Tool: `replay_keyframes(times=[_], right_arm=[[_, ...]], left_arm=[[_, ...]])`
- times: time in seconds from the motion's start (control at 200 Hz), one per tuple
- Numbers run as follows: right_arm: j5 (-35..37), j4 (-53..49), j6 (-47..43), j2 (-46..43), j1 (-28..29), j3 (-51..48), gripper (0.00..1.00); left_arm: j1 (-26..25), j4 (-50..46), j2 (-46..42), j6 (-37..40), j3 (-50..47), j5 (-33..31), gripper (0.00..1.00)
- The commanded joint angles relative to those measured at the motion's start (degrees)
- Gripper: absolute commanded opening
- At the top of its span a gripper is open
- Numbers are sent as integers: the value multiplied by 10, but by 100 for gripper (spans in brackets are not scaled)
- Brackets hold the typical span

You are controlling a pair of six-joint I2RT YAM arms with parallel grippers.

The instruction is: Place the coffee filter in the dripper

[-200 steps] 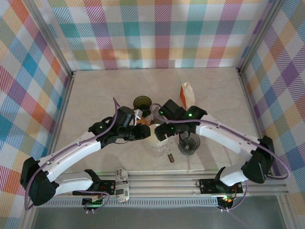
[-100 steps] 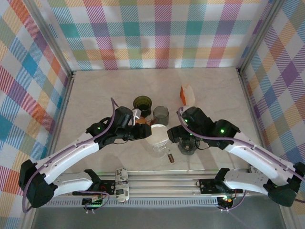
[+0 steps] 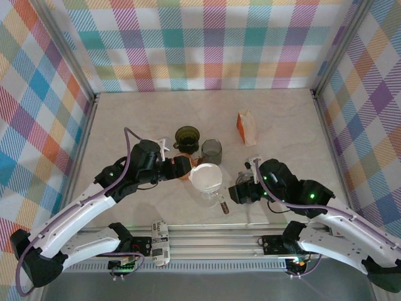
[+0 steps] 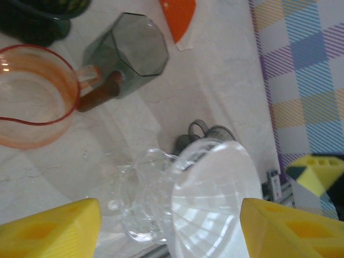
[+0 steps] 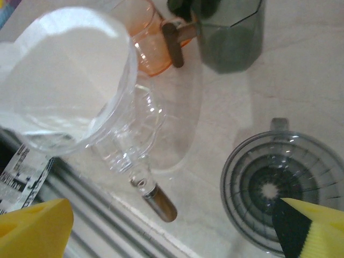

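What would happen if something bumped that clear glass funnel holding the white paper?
The clear glass funnel is wide on top and narrow below, so it probably tips easily. Being glass, it looks slippery and breakable. The white paper seems light and floppy.

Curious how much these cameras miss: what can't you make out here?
Right wrist view: one of the fingers and the edge cut off the grey dripper.
Left wrist view: the top edge crops the dark green cup, the bottom edge the filter.
Top view: print on the packet is too small.
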Motion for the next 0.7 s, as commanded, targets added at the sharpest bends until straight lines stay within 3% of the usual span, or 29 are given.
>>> replay_keyframes(times=[0.0,0.175,0.38,0.57,0.695], right_arm=[[-62,1,-12,-8,-2,-20,94],[-67,10,-12,-22,-2,-51,92],[-67,4,-11,-31,-2,-68,90],[-63,5,-8,-52,-2,-76,90],[-62,7,-11,-49,-2,-78,90]], left_arm=[[42,8,24,3,-22,5,67],[97,73,102,-3,-57,26,61],[147,85,187,-6,-58,-27,46],[154,95,221,11,-39,-61,47],[153,115,247,40,-28,-30,48]])
